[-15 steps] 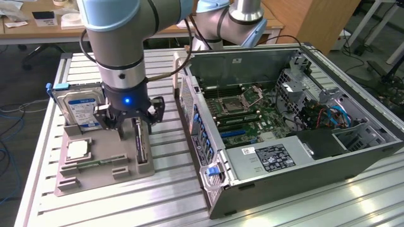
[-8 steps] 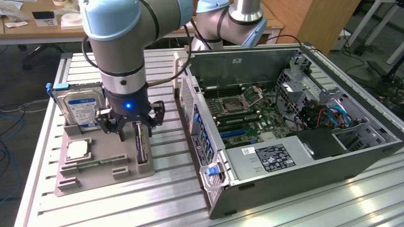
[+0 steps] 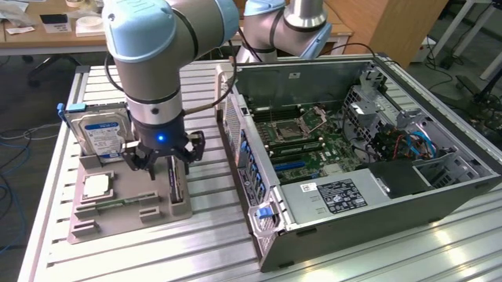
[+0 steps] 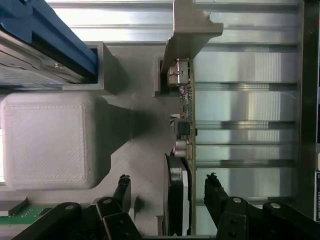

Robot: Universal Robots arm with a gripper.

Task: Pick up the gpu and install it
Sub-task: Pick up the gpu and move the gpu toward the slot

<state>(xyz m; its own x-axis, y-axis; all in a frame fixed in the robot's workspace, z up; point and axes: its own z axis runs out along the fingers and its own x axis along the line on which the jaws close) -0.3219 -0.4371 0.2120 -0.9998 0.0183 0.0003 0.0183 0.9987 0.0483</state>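
While the arm (image 3: 153,70) reaches down over the grey holder (image 3: 126,220) on the exterior view's left of the counter (image 3: 157,252), the pincer (image 3: 170,165) hangs directly above the gpu (image 3: 177,187). The gpu stands on its long edge in a slot along the holder's right side, its length running from near to far.

In the wrist view the pincer (image 4: 167,184) is spread wide. One black finger (image 4: 121,192) sits on one side of the gpu (image 4: 182,145) and the other finger sits on the opposite side. A gap shows between each finger and the card, so the pincer grips nothing. The gpu's silvery bracket (image 4: 192,30) is at the end far from the fingers, and small components line its brownish edge.

On the same holder (image 4: 145,160), a hard drive (image 3: 98,132) with a blue label stands upright at the far left corner. A square silver chip (image 3: 96,185) lies flat in front of it, and a green memory stick (image 3: 117,204) lies nearer still. The wrist view also shows the hard drive (image 4: 45,40) beside a white block (image 4: 47,140).

On the exterior view's right of the holder, an open computer case (image 3: 439,194) lies on its side on the counter. Its motherboard (image 3: 314,147) faces up, well apart from the gpu.
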